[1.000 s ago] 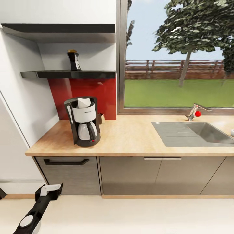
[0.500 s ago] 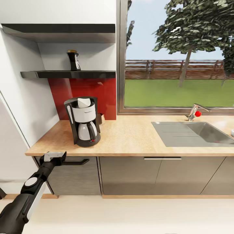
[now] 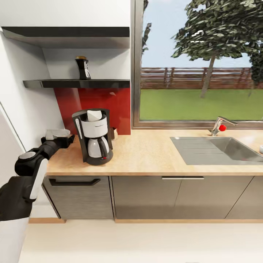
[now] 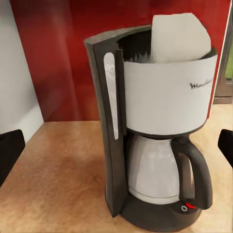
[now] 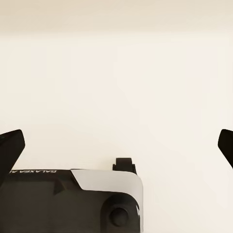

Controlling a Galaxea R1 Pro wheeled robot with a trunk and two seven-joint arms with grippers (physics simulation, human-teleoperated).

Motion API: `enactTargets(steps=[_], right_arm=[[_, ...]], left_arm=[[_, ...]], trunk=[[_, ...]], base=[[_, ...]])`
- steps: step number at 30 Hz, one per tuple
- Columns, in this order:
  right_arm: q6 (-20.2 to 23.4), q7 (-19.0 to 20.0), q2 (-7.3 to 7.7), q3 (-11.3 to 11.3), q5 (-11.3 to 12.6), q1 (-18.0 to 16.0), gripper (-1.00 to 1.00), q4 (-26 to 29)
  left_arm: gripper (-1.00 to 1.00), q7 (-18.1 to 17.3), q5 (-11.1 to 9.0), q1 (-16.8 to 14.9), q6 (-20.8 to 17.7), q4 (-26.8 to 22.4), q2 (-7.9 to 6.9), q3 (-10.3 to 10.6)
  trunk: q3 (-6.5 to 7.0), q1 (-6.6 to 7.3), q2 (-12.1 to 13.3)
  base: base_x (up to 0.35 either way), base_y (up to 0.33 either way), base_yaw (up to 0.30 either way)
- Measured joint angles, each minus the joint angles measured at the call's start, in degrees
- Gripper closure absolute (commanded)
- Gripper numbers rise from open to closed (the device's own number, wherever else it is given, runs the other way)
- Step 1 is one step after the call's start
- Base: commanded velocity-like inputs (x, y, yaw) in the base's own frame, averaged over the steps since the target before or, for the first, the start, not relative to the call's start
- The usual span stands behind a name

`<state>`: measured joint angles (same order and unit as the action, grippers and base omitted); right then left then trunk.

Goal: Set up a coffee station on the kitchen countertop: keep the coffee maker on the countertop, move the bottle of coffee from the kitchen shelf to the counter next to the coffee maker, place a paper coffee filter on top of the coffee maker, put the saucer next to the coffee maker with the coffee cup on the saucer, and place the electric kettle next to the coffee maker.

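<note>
One hand up, spread wide.
My left hand [image 3: 72,138] hangs beside the coffee maker [image 3: 94,136]; bottle of coffee [image 3: 83,68] stands upright above.

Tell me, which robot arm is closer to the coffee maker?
The left one. Its end effector hangs over the countertop just beside the coffee maker, pointing at it. The right end effector faces only a plain pale surface, open, with no coffee maker near.

Kitchen countertop [image 3: 146,157] bears coffee maker [image 3: 93,137]; kitchen shelf [image 3: 76,83], bottle of coffee [image 3: 83,68]
</note>
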<state>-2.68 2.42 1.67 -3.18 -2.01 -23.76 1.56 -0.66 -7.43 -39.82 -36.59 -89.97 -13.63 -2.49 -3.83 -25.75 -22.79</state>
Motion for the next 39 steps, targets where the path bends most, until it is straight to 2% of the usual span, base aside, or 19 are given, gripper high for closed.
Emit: enactTargets(steps=[2,7,10,14,19,23,28,31,33,34,36,37,39], right_arm=[[0.0,0.0,0.01,0.0,0.0,0.0,-1.0,0.0],[0.0,0.0,0.04,0.0,-0.1,0.0,-1.0,-0.1],[0.0,0.0,0.04,0.0,-0.1,0.0,-1.0,-0.1],[0.0,0.0,0.02,0.0,-0.1,0.0,-1.0,-0.1],[0.0,0.0,0.06,0.0,-0.1,0.0,-1.0,0.0],[0.0,0.0,0.07,0.0,-0.1,0.0,-1.0,0.0],[0.0,0.0,0.08,0.0,-0.1,0.0,-1.0,-0.1],[0.0,0.0,0.08,0.0,-0.1,0.0,-1.0,-0.1],[0.0,0.0,0.11,0.0,-0.1,0.0,-1.0,-0.1],[0.0,0.0,0.1,0.0,-0.1,0.0,-1.0,-0.1],[0.0,0.0,0.09,0.0,-0.1,0.0,-1.0,-0.1],[0.0,0.0,0.1,0.0,-0.1,0.0,-1.0,-0.1],[0.0,0.0,0.08,0.0,-0.1,0.0,-1.0,-0.1]], left_arm=[[-1.0,0.0,-0.1,-3.6,-2.7,-0.1,-0.05,0.0],[-1.0,0.0,-0.2,-9.8,-6.7,-0.2,0.03,0.0],[-1.0,-0.1,-0.4,-13.9,-10.5,0.1,0.27,0.0],[-1.0,-0.1,-0.5,-18.7,-12.2,1.2,0.52,0.0],[-1.0,-0.4,-0.7,-25.2,-12.6,4.4,1.15,0.9],[-1.0,-1.0,-0.6,-29.9,-12.7,6.2,2.92,1.4],[-1.0,-0.7,-0.3,-36.2,-12.5,9.4,6.47,1.6],[-1.0,-0.4,0.5,-42.8,-12.2,17.6,8.5,2.2],[-1.0,-0.5,1.9,-48.0,-11.7,24.8,9.22,3.7],[-1.0,-0.2,3.4,-54.1,-9.9,33.6,9.93,6.1],[-1.0,0.6,5.1,-59.1,-6.7,40.8,11.07,7.3],[-1.0,2.1,7.7,-63.3,-3.1,47.6,12.62,7.7],[-1.0,3.3,9.8,-65.6,-1.4,51.6,13.89,8.0]], trunk=[[0.0,0.0,0.0],[-0.01,0.0,0.0],[0.0,0.0,0.0],[0.0,0.0,0.0],[0.0,0.0,0.0],[-0.01,0.0,0.0],[-0.01,0.0,0.0],[0.0,0.0,0.0],[0.0,0.0,0.0],[0.01,-0.02,0.0],[0.0,0.0,0.0],[0.01,-0.01,0.0],[-0.01,0.0,0.0]], base=[[0.0,0.0,0.0],[0.0,0.0,0.0],[0.0,0.0,0.0],[0.0,0.0,0.0],[0.0,0.0,0.0],[0.0,0.0,0.0],[0.0,0.0,0.0],[0.0,0.0,0.0],[0.0,0.0,0.0],[0.0,0.0,0.0],[0.0,0.0,0.0],[0.0,0.0,0.0],[0.0,0.0,0.0]])
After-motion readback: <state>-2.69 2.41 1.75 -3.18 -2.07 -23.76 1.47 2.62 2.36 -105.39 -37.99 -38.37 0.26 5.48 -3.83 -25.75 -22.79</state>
